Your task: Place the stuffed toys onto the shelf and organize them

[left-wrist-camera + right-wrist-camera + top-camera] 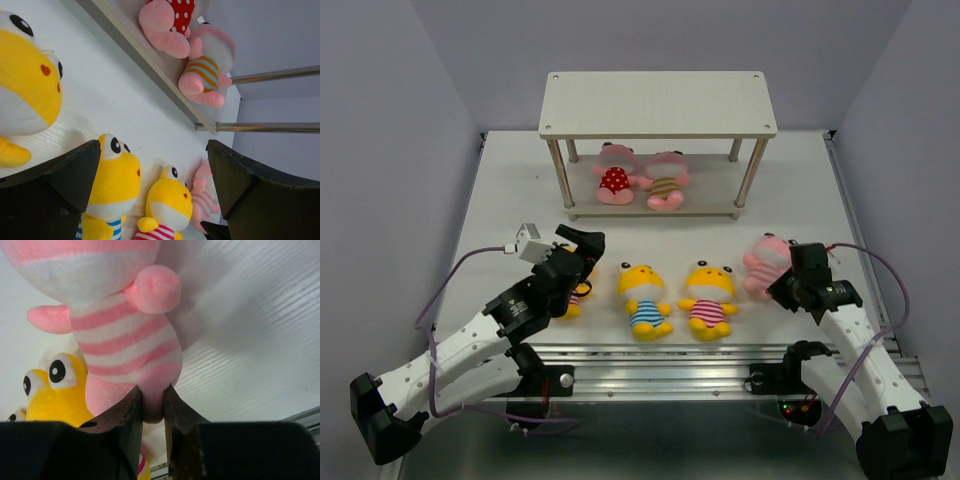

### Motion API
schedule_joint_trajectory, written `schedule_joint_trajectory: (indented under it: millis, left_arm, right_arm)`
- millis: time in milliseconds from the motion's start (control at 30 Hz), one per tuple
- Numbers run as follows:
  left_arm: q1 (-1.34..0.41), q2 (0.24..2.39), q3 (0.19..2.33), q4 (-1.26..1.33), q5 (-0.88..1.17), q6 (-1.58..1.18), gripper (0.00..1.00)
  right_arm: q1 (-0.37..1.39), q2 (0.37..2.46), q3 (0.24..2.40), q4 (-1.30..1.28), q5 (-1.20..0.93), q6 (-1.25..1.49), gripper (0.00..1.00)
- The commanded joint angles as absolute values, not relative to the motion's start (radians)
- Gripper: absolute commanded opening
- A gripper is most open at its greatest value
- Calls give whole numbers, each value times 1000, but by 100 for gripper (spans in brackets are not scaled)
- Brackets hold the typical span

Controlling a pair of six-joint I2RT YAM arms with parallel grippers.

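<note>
Right fingers (182,422) are clamped on one leg of the pink-striped toy (125,335), near the right edge of the table (505,200). Shelf (657,103): the lower tier holds two pink toys (615,180) (667,183). Left fingers (65,185) are fully spread and hold nothing; that arm partly hides one yellow toy (573,297).

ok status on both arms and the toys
Left gripper open over leftmost yellow toy. Right gripper shut on leg of pink-striped toy. Nothing blocking the shelf.
</note>
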State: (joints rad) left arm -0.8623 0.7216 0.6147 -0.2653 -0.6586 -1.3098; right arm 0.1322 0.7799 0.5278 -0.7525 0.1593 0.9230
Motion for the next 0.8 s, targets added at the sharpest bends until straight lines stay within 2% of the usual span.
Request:
schedule_joint_trajectory:
  millis: [0, 67, 233, 467, 767]
  left_arm:
    - [-865, 721, 601, -245, -689, -1295, 99]
    - [-864, 721, 601, -245, -692, -1293, 99]
    - [-865, 716, 597, -244, -696, -1286, 99]
    - [-865, 693, 588, -239, -718, -1269, 99]
    - [-865, 664, 588, -259, -750, -1264, 99]
  right_arm:
    - [132, 746, 555, -718, 170, 893, 12]
    - [132, 745, 574, -724, 167, 876, 1]
    - [132, 781, 646, -749, 160, 789, 1]
    - [132, 770, 702, -657, 17, 634, 1]
    - [132, 729, 793, -529, -288, 483, 1]
